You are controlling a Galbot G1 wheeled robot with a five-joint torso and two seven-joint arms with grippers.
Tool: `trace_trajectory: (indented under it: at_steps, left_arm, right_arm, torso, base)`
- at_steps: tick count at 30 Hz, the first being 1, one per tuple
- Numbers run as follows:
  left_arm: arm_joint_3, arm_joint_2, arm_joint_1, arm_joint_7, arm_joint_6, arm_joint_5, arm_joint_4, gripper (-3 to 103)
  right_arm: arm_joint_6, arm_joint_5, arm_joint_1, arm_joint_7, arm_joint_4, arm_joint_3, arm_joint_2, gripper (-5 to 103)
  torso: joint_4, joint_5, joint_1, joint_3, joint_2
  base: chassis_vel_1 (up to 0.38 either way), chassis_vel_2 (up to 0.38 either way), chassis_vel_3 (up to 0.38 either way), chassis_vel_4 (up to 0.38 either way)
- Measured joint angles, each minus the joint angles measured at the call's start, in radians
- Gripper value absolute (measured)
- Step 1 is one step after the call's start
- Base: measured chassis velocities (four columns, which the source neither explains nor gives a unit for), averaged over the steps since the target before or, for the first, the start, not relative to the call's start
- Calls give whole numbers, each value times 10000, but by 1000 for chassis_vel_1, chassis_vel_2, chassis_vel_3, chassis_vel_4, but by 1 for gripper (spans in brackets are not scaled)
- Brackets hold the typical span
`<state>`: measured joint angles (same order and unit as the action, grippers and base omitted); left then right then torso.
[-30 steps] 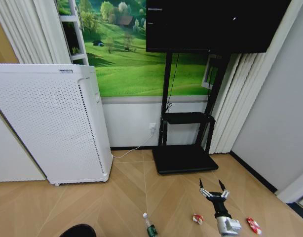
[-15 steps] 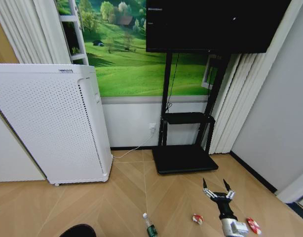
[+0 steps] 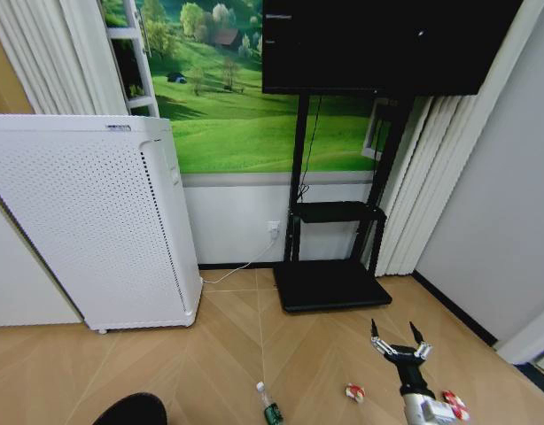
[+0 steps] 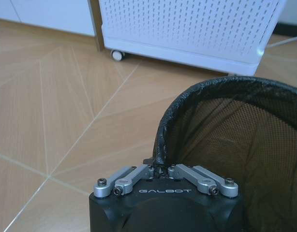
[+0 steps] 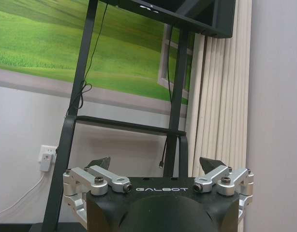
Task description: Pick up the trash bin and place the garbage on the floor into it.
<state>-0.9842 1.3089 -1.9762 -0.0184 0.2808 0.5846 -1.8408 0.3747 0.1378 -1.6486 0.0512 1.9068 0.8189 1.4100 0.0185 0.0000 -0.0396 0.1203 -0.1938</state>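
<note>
left gripper (image 4: 160,170) on trash bin (image 4: 226,140) rim

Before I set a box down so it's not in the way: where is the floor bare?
Bare parquet lies between the white appliance and the TV stand's base. It is crowded nearer the robot: bottle, two wrappers, right gripper and the trash bin.

"GALBOT" on both pincer bodies

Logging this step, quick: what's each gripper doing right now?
Left gripper: shut on the trash bin, pinching its rim.
Right gripper: open, empty, above the floor near a red-and-white wrapper.
</note>
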Motion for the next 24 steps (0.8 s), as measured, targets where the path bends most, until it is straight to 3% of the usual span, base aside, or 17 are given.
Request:
trace_trajectory:
  at_steps: [5, 7, 11, 16, 24]
  left_arm:
    - [-228, 141, -8, 570, -774, 96, -228, 4]
    - [-627, 263, 39, 907, -1217, 43, -596, 4]
    - [-1048, 359, 54, 994, -1636, 270, -1213, 4]
    - [-1528, 712, 41, 778, -1853, 996, -2440, 4]
    - [-1476, 994, 172, 471, -1933, 1250, -3653, 4]
  right_arm:
    - [204, -106, -29, -86, 57, 57, -50, 100]
    - [639, -332, -48, -202, -62, 131, -69, 100]
    - [1022, -546, -236, -325, -108, 237, -75, 100]
    - [1434, -551, -732, -755, -70, 379, -15, 100]
    - [2083, -672, -1347, -970, -62, 390, 368, 100]
  torso:
    - [-4, -8, -1, 2, 0]
    - [-5, 0, -1, 2, -1]
    - [-2, 0, -1, 3, -2]
    - [-2, 1, -2, 3, -4]
    - [-2, 3, -1, 4, -5]
  base:
    - [0, 0, 0, 0]
    - [0, 0, 0, 0]
    - [0, 0, 0, 0]
    - [0, 0, 0, 0]
    - [18, 14, -9, -10]
